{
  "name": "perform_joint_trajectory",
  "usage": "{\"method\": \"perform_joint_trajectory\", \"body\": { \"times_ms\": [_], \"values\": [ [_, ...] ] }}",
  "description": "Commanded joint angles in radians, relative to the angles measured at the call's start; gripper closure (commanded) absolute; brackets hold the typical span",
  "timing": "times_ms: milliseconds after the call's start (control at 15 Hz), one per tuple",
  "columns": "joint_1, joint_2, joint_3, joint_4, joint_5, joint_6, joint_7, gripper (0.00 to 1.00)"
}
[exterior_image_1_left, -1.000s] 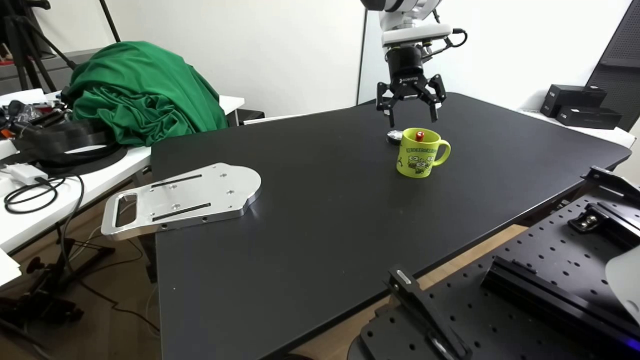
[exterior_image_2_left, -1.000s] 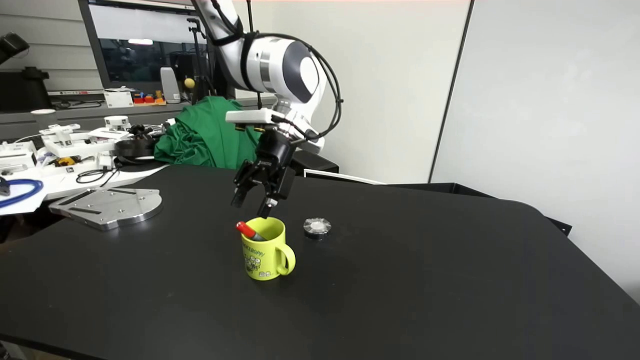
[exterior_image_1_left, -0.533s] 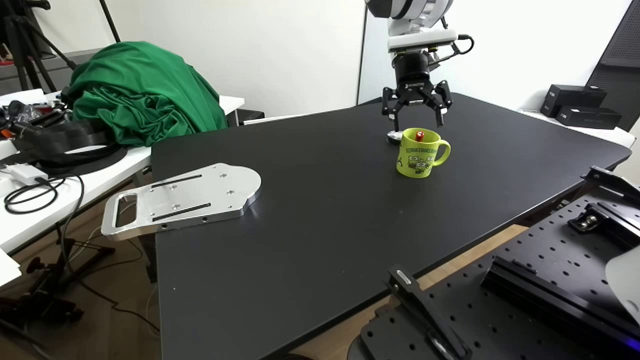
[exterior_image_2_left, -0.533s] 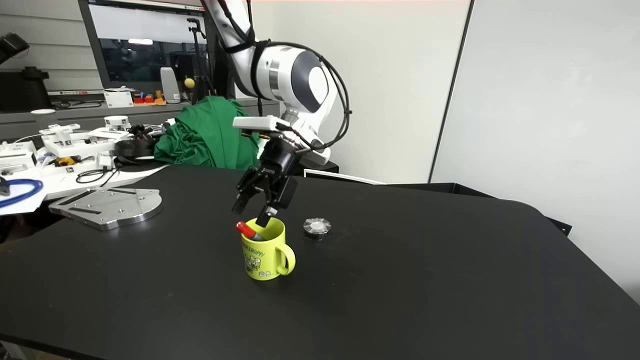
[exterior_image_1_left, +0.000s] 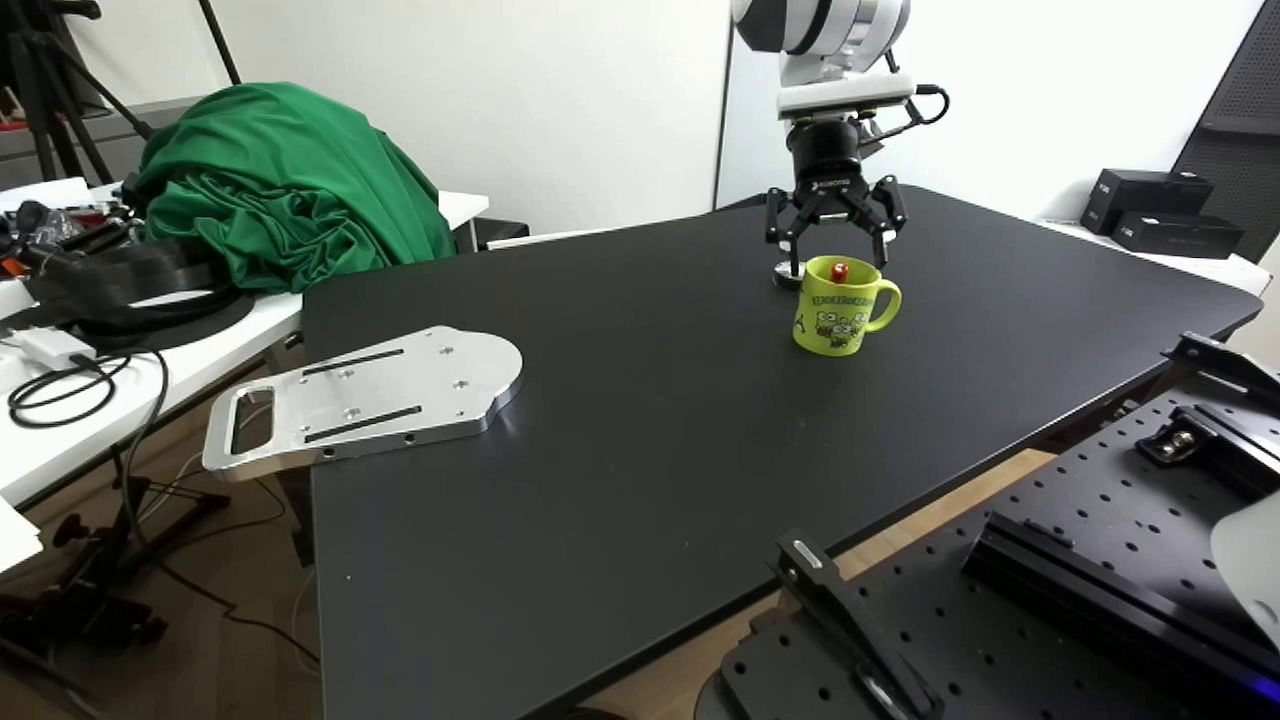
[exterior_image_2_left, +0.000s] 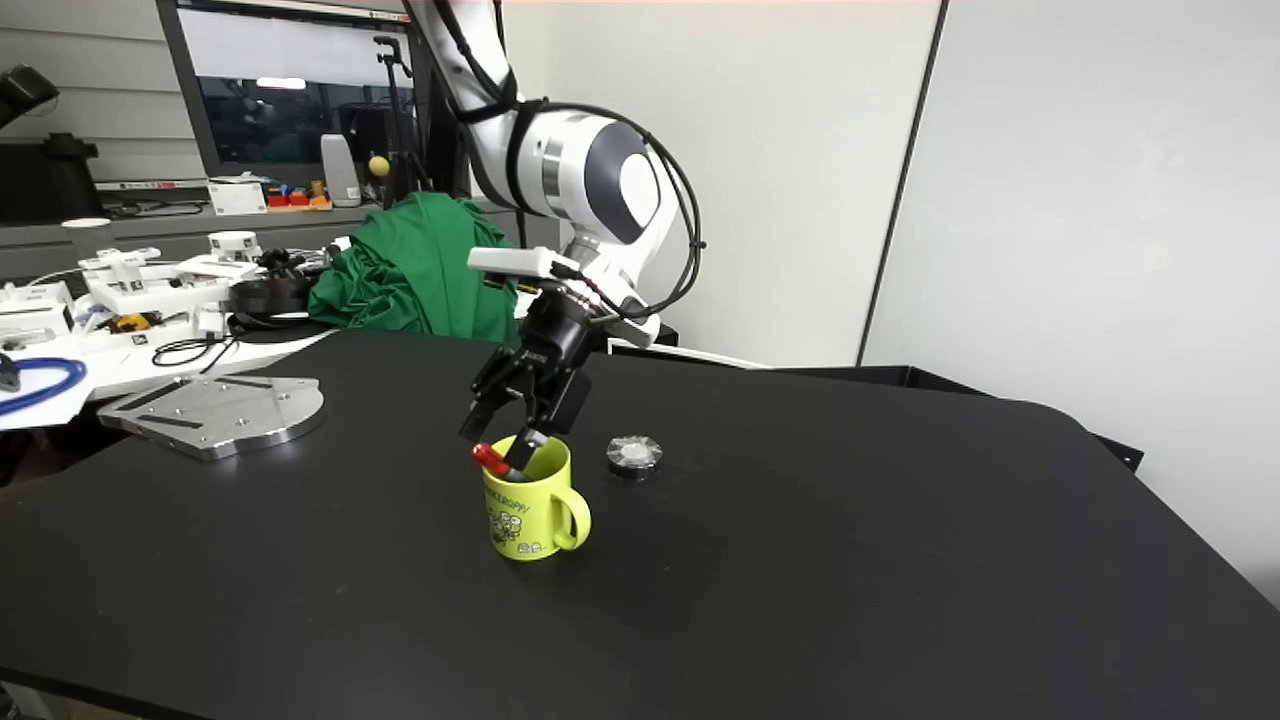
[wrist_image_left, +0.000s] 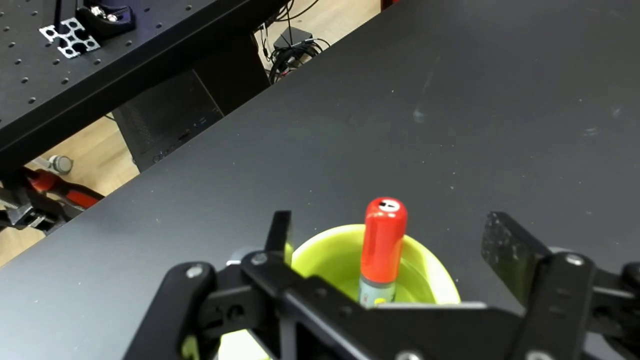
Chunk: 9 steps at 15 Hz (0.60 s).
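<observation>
A yellow-green mug (exterior_image_1_left: 826, 325) with cartoon print stands upright on the black table, its handle to the right in both exterior views. A red-capped marker (exterior_image_2_left: 491, 460) leans inside it, cap above the rim. My gripper (wrist_image_left: 388, 221) is open over the mug, fingers pointing down at a slant. In the wrist view the marker's cap (wrist_image_left: 384, 240) rises between the widely spread fingers, apart from both. The mug's rim (wrist_image_left: 330, 233) also lies between them there, closer to the left finger (wrist_image_left: 279, 232); whether they touch cannot be told. The gripper's body hides the mug's near side.
A small round black disc with a pale top (exterior_image_2_left: 634, 455) lies close behind the mug. A silver metal plate (exterior_image_1_left: 400, 385) overhangs the table's left edge. Green cloth (exterior_image_1_left: 290, 190) is heaped on a side table. A perforated black board (exterior_image_1_left: 930, 650) borders the table.
My gripper has come down toward the mug, its fingertips now at about rim height. The mug, marker and disc have not moved.
</observation>
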Motion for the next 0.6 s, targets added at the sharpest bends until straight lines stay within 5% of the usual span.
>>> {"method": "perform_joint_trajectory", "body": {
  "times_ms": [0, 533],
  "values": [
    [-0.002, 0.004, -0.002, 0.012, 0.020, -0.016, 0.016, 0.31],
    [-0.009, 0.005, -0.001, 0.019, 0.028, -0.039, 0.012, 0.89]
  ]
}}
